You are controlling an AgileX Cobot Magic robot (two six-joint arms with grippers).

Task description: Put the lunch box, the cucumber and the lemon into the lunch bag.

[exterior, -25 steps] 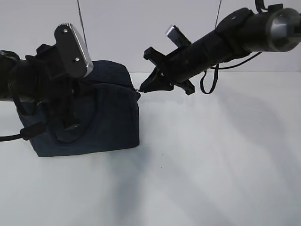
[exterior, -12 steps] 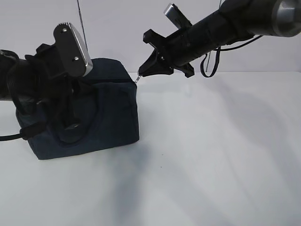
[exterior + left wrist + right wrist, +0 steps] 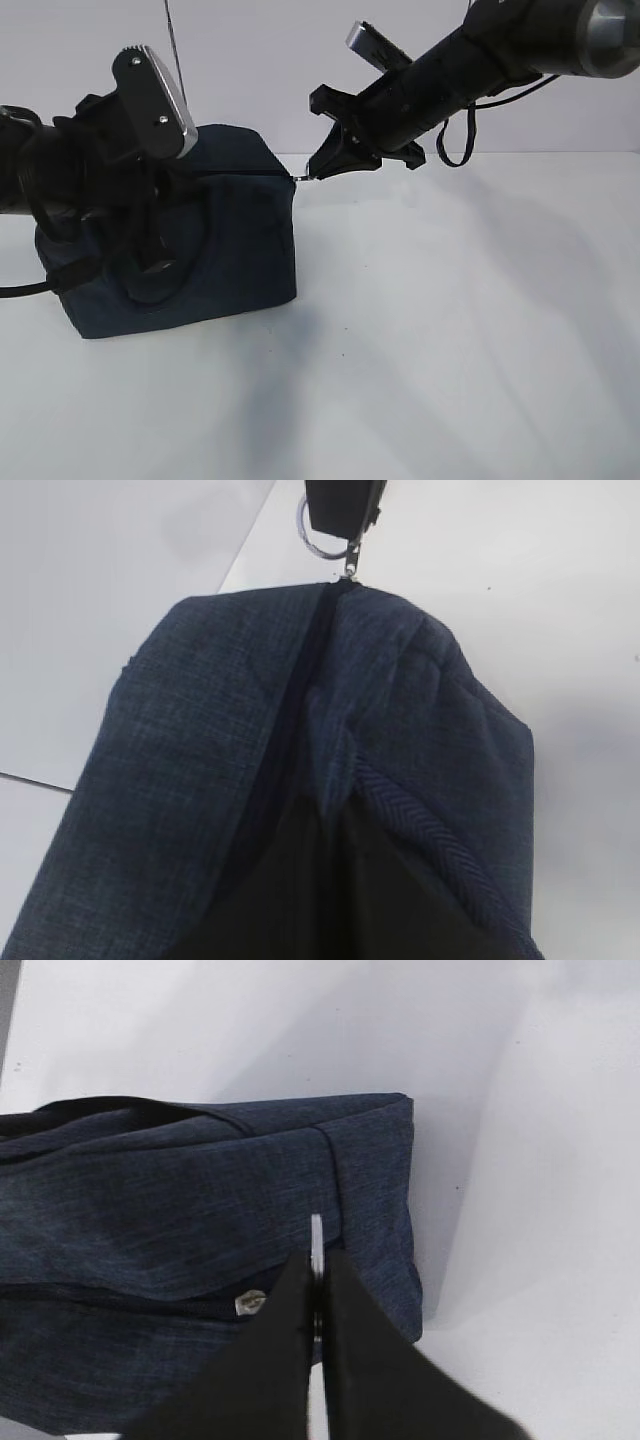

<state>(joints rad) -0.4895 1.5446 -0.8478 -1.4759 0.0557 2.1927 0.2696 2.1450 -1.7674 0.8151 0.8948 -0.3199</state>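
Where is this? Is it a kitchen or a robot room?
Probably a robot test room, not a kitchen. There's only a plain white table, a bare white wall behind, and two black robot arms working on a navy lunch bag. Nothing kitchen-like shows.

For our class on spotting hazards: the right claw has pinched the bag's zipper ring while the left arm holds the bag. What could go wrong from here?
1. The right claw grips only the thin ring; it may slip out.
2. The bag is soft and light; a pull could drag or tip it unless the left claw, hidden behind fabric, holds firm.
3. Fabric bunches along the zipper, so the slider could jam.
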